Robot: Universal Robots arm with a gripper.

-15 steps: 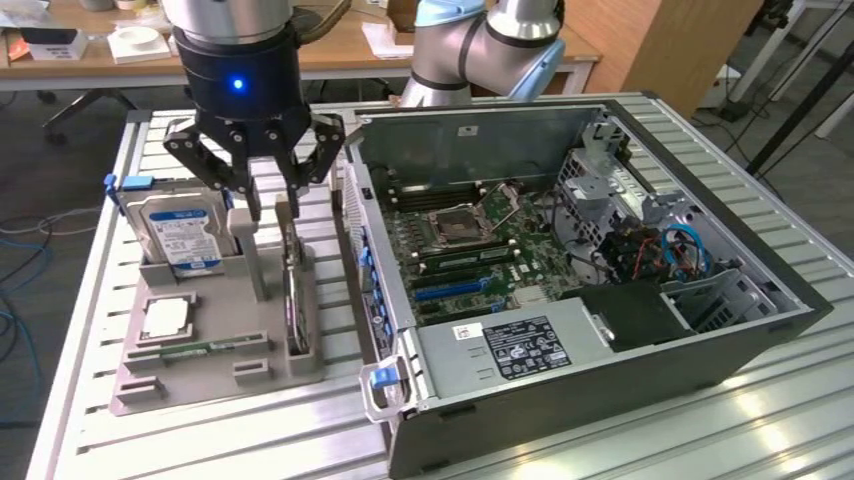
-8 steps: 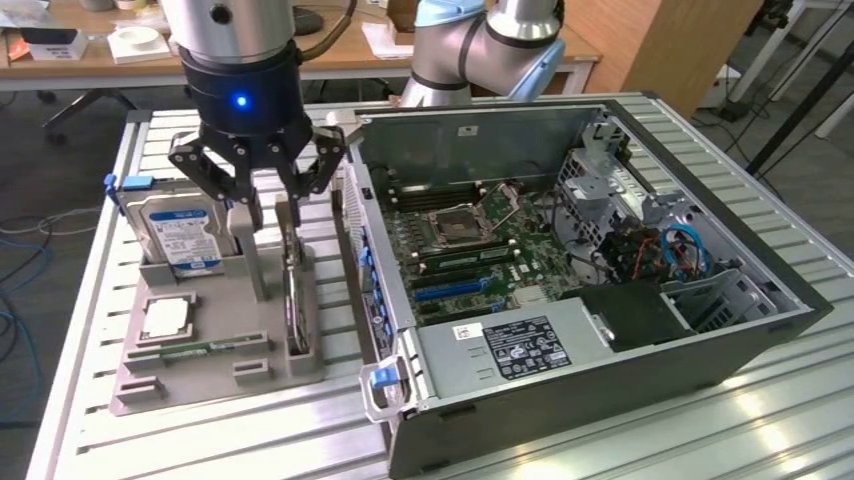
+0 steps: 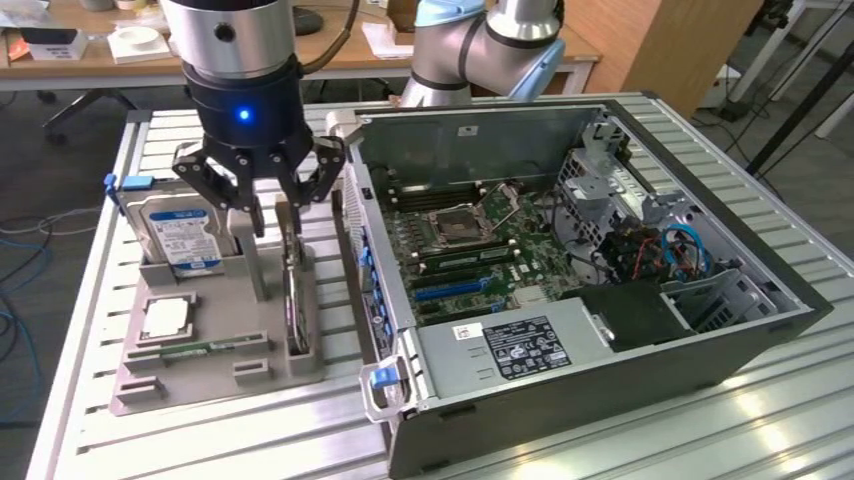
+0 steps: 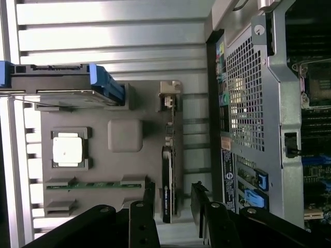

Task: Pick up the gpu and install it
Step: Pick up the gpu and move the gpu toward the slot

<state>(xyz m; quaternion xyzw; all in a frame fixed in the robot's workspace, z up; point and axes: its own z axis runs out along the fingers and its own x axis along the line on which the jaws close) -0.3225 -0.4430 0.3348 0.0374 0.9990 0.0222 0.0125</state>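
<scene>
text: none legible | hard drive [image 3: 184,232], outside PC case [image 3: 694,355] on exterior view's left: blue-white label, print too small to read | PSU label [image 3: 531,346], inside case: black w/ white print, unreadable | white sticker [image 3: 467,333], inside case by PSU label: unreadable

One holder [image 3: 200,378] [image 4: 124,135] is carrying four parts, one of each kind: one gpu [image 3: 294,290] [image 4: 166,181], one hard drive [image 3: 180,235] [image 4: 57,85] wearing two blue rails [image 4: 106,82], one processor chip [image 3: 167,318] [image 4: 67,150] and one memory stick [image 3: 200,349] [image 4: 95,184]. One open case [image 3: 601,400] is lying just beside it on one slatted table [image 3: 747,430], showing one processor socket [image 3: 461,215], one labelled power supply [image 3: 521,345] and one blue latch [image 3: 387,378]. One gripper [image 3: 274,205] [image 4: 173,188] is hanging over the holder, and one wooden desk [image 3: 347,55] is standing behind.
</scene>
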